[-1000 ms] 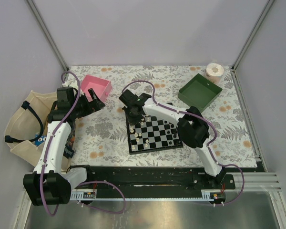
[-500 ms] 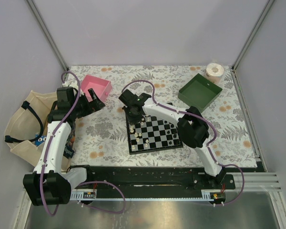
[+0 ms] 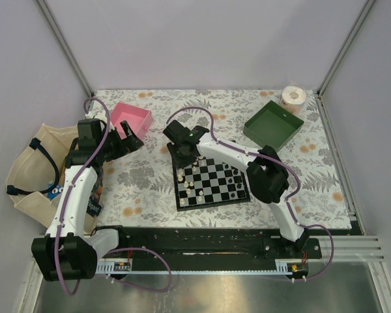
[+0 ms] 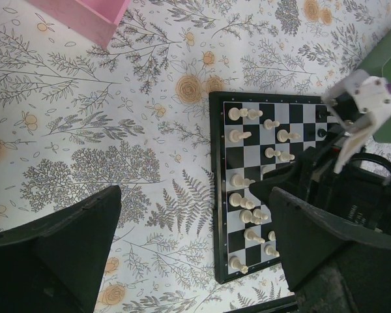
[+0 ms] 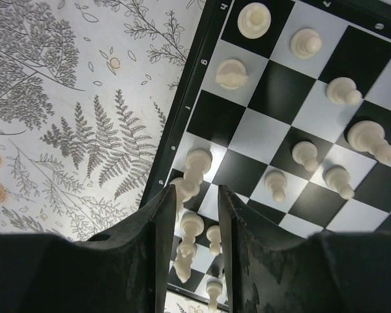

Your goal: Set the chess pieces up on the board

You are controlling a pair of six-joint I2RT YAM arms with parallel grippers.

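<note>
The right gripper (image 5: 194,195) hangs low over the far left corner of the board (image 5: 208,117), jaws slightly parted around loose cream chess pieces (image 5: 191,225) crowded along that edge, so a sideways drift could topple them, while the left gripper (image 4: 195,195) gapes wide, empty, off the board's left

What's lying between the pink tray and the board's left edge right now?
Only bare floral tablecloth. The left wrist view shows the whole stretch from the pink tray to the board, with no pieces on it.
</note>
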